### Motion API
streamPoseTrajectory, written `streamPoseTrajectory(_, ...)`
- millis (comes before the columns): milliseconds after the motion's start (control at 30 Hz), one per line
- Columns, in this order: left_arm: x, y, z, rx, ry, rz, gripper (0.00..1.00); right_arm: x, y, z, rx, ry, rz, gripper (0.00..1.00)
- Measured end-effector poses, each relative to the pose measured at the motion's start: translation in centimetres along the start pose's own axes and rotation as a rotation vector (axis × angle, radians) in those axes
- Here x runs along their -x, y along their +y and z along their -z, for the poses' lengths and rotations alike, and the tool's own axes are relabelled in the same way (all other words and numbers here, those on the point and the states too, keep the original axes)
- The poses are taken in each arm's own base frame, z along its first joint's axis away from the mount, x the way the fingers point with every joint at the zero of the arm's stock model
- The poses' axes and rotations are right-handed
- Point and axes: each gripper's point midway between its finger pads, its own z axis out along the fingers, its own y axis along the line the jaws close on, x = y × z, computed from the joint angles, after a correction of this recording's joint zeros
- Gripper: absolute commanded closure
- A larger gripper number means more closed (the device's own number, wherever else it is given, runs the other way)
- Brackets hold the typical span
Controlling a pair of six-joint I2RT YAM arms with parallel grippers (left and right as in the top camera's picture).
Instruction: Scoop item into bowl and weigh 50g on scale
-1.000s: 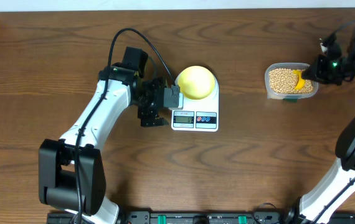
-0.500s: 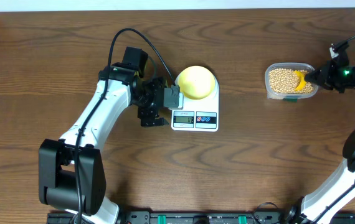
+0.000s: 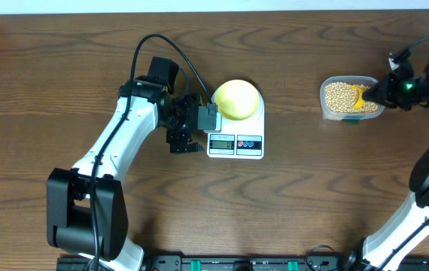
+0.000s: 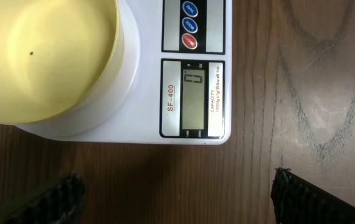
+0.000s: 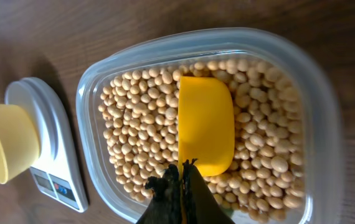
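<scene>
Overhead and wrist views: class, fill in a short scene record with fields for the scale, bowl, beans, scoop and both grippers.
scale: white, on the wooden table, display reads zero
bowl: pale yellow, empty, standing on the scale
beans: heaped in a clear container on the right of the table
scoop: yellow, lying in the beans, none on it
left gripper: open, beside the scale, holding nothing
right gripper: shut on the scoop's handle

One bowl (image 3: 236, 98), one scale (image 3: 235, 153), one clear container (image 3: 323, 98), one yellow scoop (image 5: 205, 124), countless beans (image 5: 140, 118), two robot arms (image 3: 117, 139).
</scene>
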Motion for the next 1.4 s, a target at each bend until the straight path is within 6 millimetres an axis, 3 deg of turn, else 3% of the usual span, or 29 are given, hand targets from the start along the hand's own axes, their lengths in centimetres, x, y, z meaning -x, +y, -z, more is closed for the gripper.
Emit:
streamPoseTrajectory(333,0.0,0.0,0.0,0.0,0.0,0.0,0.02,0.2,0.8,-0.5,-0.038,0.003,0.036,0.99)
streamPoseTrajectory(767,0.0,0.0,0.0,0.0,0.0,0.0,0.02,0.3,1.2,-0.3,0.039,-0.009,0.008,0.99)
streamPoseTrajectory(1267,0.0,0.0,0.0,0.0,0.0,0.0,0.02,0.5,0.8,2.4,0.22,-0.071,-0.091,0.99)
streamPoseTrajectory(1400,0.0,0.0,0.0,0.0,0.0,0.0,0.02,0.4,-0.3,3.4,0.233,-0.091,-0.125,0.99)
